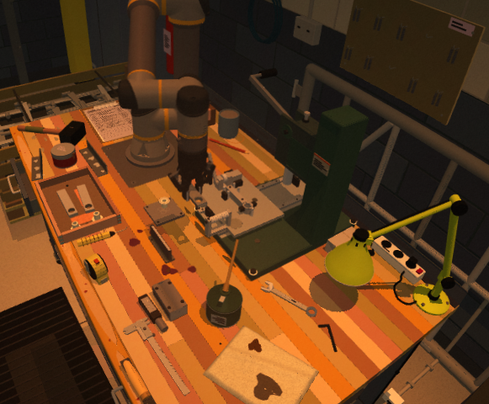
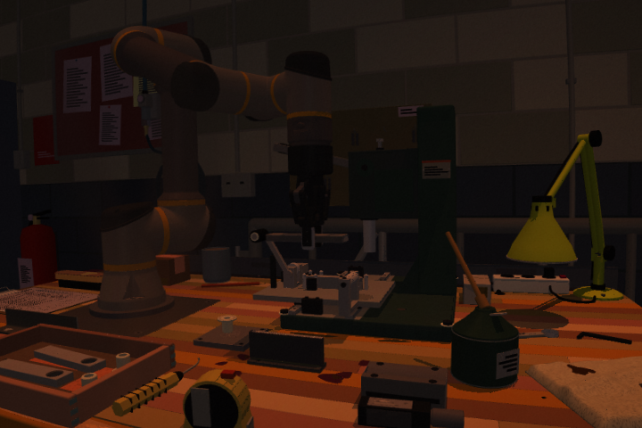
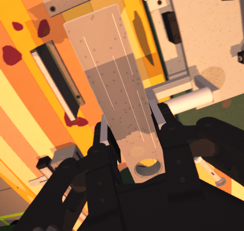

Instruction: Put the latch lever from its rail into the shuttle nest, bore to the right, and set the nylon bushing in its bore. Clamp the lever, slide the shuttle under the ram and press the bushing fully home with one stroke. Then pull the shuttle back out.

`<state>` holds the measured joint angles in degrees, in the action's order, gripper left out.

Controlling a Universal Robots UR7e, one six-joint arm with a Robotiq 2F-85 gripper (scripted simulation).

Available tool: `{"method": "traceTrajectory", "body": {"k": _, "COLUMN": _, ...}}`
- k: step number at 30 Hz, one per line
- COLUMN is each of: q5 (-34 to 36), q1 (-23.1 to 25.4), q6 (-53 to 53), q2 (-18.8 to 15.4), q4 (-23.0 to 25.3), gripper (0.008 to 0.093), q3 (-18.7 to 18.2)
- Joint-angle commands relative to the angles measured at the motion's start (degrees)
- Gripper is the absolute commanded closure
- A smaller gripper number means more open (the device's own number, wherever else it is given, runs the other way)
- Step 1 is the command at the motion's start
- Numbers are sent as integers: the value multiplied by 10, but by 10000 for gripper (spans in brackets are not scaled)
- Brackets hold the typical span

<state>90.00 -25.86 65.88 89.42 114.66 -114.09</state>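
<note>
My gripper is closed on the latch lever, which I carry flat above the left end of the shuttle, the bore at the end nearest my palm. The lever is a pale tapered plate. The nylon bushing stands on its small grey plate left of the shuttle. The dark empty rail lies on the bench in front. The green press stands to the right.
A wooden tray with two more levers and bushings sits far left. A dark pot with a brush, a wrench, a yellow lamp and a cloth fill the near bench.
</note>
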Motion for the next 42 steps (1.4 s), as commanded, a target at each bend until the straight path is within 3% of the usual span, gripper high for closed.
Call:
{"method": "traceTrajectory", "body": {"k": 1, "q5": 0, "q1": 10, "q6": 9, "q2": 4, "q4": 1, "gripper": 934, "q3": -2}}
{"method": "traceTrajectory", "body": {"k": 13, "q5": 0, "q1": 142, "q6": 130, "q2": 21, "q4": 1, "gripper": 934, "q3": -19}}
{"method": "traceTrajectory", "body": {"k": 20, "q5": 0, "q1": 195, "q6": 179, "q2": 17, "q4": 1, "gripper": 934, "q3": -16}}
{"method": "traceTrajectory", "body": {"k": 35, "q5": 0, "q1": 216, "q6": 199, "q2": 14, "q4": 4, "gripper": 934, "q3": -15}}
{"method": "traceTrajectory", "body": {"k": 42, "q5": 0, "q1": 216, "q6": 199, "q2": 1, "q4": 33, "gripper": 934, "q3": -33}}
